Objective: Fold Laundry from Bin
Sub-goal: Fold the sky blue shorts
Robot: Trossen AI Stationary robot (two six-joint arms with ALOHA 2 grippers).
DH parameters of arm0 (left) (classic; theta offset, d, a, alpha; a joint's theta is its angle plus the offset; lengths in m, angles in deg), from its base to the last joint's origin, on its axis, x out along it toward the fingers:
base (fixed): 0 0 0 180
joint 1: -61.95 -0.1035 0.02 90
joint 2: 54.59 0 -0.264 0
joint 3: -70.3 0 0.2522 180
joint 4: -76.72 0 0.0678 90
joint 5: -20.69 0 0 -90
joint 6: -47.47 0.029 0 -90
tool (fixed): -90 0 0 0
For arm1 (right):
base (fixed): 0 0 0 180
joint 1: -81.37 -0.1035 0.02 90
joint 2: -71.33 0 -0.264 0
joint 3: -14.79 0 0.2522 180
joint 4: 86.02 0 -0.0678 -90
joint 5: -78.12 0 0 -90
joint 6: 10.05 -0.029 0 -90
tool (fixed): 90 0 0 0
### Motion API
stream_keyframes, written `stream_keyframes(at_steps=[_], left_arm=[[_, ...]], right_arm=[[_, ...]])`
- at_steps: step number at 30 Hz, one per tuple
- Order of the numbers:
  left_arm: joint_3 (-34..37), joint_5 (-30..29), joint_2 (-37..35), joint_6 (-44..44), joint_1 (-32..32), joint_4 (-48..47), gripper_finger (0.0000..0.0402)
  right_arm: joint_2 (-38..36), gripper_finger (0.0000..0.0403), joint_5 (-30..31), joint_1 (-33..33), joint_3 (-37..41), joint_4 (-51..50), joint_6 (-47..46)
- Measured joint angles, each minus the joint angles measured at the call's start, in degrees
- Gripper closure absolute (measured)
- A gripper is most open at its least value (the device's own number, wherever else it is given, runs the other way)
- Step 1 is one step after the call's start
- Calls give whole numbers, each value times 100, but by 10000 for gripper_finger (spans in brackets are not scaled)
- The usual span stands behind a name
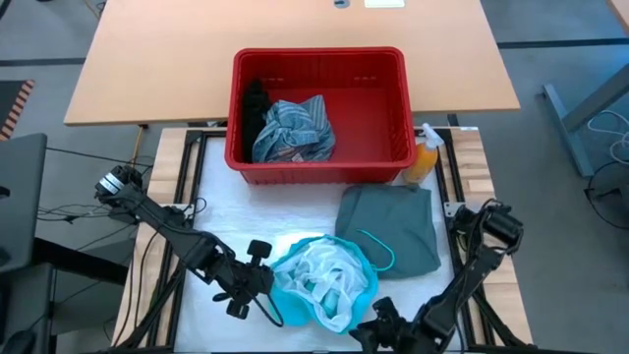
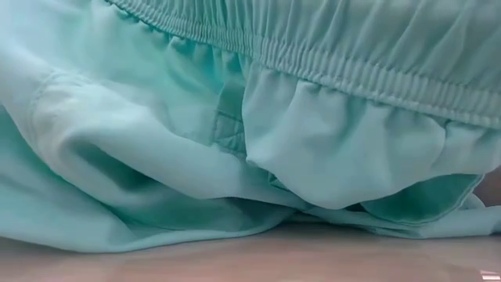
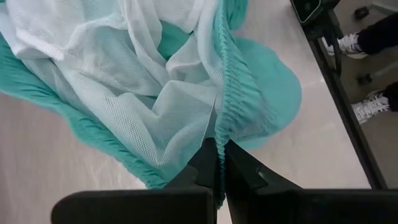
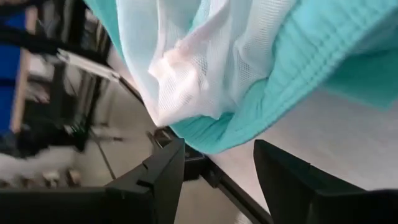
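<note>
A teal garment with a white mesh lining (image 1: 324,280) lies bunched on the table's near middle and fills the low view (image 2: 235,117). My left gripper (image 1: 267,285) is at its left side, shut on its gathered waistband. My right gripper (image 1: 375,321) stands open at the garment's near edge (image 4: 217,140), and its fingers (image 4: 168,180) hold nothing. A dull grey-green garment (image 1: 388,228) lies flat on the table to the right. The red bin (image 1: 319,113) stands behind, holding a blue-grey striped cloth (image 1: 295,128) and a black garment (image 1: 256,108). My left gripper (image 3: 219,154) pinches the teal garment's gathered elastic waistband (image 3: 222,124) between its two fingers. The fingers come slanting down from the table's left. The band runs straight away from the fingertips. The rest of the garment lies slack on the table.
An orange spray bottle (image 1: 423,162) stands by the bin's near right corner. A black frame rail (image 1: 457,197) edges the table on the right. A person's shoes (image 3: 367,43) show on the floor beyond the table. Bare white table (image 1: 221,216) lies left of the garments.
</note>
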Motion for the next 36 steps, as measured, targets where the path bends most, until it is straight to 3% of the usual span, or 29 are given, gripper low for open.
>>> stream_keyframes(at_steps=[9,11,14,16,17,22,25,29,32,36], left_arm=[[0,-3,0,-252,3,15,401],[0,-3,0,-376,3,78,401],[0,-32,0,-467,23,255,401],[-48,-198,-21,-511,25,263,401],[-117,-294,-59,-510,25,254,401],[-711,-775,-380,9,-39,344,401],[-1161,-1164,-547,428,-147,196,401],[-1994,-1822,-738,827,-322,-364,401],[-2650,-2468,-736,983,-436,-1120,401],[-3420,-3631,-733,1114,-589,-1779,401]], right_arm=[[383,205,102,256,-4,100,-318],[399,232,102,359,-1,28,-214],[264,306,39,493,0,30,441],[-10,368,-264,604,0,-55,1211],[-196,379,-469,672,-2,-139,1612],[-1457,380,-2136,1342,-222,-1113,3644],[-2197,380,-2887,1935,-834,-2322,4848],[-2737,380,-3888,3055,-2238,-3821,6192],[-2700,380,-4598,4070,-3454,-4509,7063],[-2034,380,-5605,5405,-5195,-4957,7939]])
